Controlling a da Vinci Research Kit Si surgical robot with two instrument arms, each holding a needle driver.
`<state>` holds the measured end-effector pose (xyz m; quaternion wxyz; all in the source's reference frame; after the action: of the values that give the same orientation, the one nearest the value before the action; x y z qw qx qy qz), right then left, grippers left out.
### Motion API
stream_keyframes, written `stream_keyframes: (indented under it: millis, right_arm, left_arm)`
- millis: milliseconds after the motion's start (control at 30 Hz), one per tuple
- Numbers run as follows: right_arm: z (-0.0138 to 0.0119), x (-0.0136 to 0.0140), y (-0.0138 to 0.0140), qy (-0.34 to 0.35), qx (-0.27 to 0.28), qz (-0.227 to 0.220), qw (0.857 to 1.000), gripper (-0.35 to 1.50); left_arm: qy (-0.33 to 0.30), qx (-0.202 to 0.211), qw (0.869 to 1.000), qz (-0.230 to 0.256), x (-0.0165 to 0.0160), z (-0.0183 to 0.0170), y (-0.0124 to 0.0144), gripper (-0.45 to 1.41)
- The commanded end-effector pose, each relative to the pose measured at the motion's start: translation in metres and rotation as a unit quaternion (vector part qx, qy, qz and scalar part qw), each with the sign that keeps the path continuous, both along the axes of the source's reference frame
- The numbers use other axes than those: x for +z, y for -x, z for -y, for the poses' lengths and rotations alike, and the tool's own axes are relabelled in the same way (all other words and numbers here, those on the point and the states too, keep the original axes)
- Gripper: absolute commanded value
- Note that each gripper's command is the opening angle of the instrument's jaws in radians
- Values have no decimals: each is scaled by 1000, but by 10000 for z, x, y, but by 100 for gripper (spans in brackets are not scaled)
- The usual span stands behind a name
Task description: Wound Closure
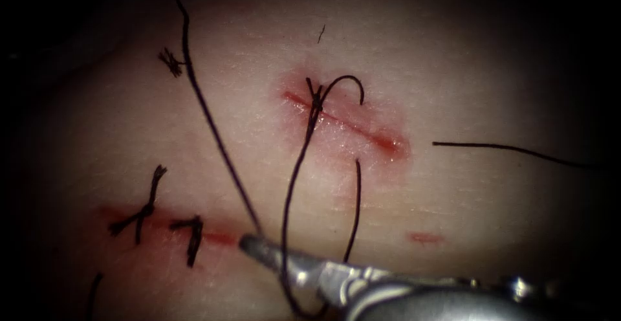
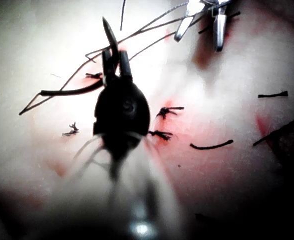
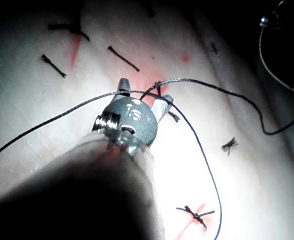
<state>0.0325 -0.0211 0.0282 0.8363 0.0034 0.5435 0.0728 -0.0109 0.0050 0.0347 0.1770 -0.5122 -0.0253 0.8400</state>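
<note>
While your left tool (image 2: 115,52) grips it, the needle (image 2: 72,91) shows in the left wrist view as a dark curve. The jaws are closed on it partway along, with one part pointing up and the other reaching left. From what you can see, none of it is in the tissue. Thin thread (image 2: 57,82) runs off its left end and doubles back past the tool.

Now the endoscope view. The cut (image 1: 362,132) sits at the centre of the frame, a red line slanting down to the right. A knot (image 1: 315,98) crosses it near its upper left end, with a small loop of thread curling off to the knot's right. One strand drops from that knot straight down to the bottom of the frame. There it passes across your right tool (image 1: 249,243) and curls under it.

Your right tool comes in low from the lower right, tip pointing left. Its jaws stand apart and hold nothing. In the right wrist view the thread lies across them, not pinched.

A second long strand (image 1: 207,110) runs from the upper left of the frame down to that tool's tip.

At lower left there's another red cut (image 1: 220,237), with two knotted stitches (image 1: 145,210) across it. A small cut end (image 1: 171,62) lies at upper left, and a loose length of thread (image 1: 511,148) lies at the right edge.
</note>
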Motion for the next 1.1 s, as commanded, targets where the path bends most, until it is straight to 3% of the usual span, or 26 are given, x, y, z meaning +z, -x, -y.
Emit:
stream_keyframes:
  millis: [33,200,367,467,633,800,933,1000,1033,1067,1100]
  right_arm:
    - [-12,11,7,1,8,4,1000,137]
    - [-27,31,38,3,19,11,1000,135]
    - [-33,56,48,9,25,19,999,137]
    - [-33,70,46,15,27,22,999,140]
    - [-29,124,42,28,20,44,998,138]
    - [-34,155,43,31,30,50,998,135]
    - [-36,175,47,26,38,52,998,121]
    - [-35,180,49,26,38,52,998,86]
    - [-34,181,50,27,38,51,998,56]
    - [-33,180,51,25,33,48,998,-10]
    - [-31,176,52,19,19,36,999,-35]
  left_arm:
    - [-1,0,1000,-2,5,-1,2,-45]
    - [5,-20,1000,-24,1,-13,-30,-45]
    - [14,-43,998,-41,-2,-25,-70,-45]
    - [14,-45,998,-45,-2,-26,-74,-45]
    - [17,-52,997,-53,5,-25,-67,-45]
    - [19,-52,997,-48,11,-23,-61,-45]
    - [20,-52,997,-48,14,-23,-59,-45]
    - [21,-52,997,-48,15,-23,-59,-45]
    - [21,-52,997,-47,15,-23,-58,-45]
    - [21,-52,997,-46,16,-22,-57,-45]
    - [21,-52,997,-45,17,-22,-53,-45]
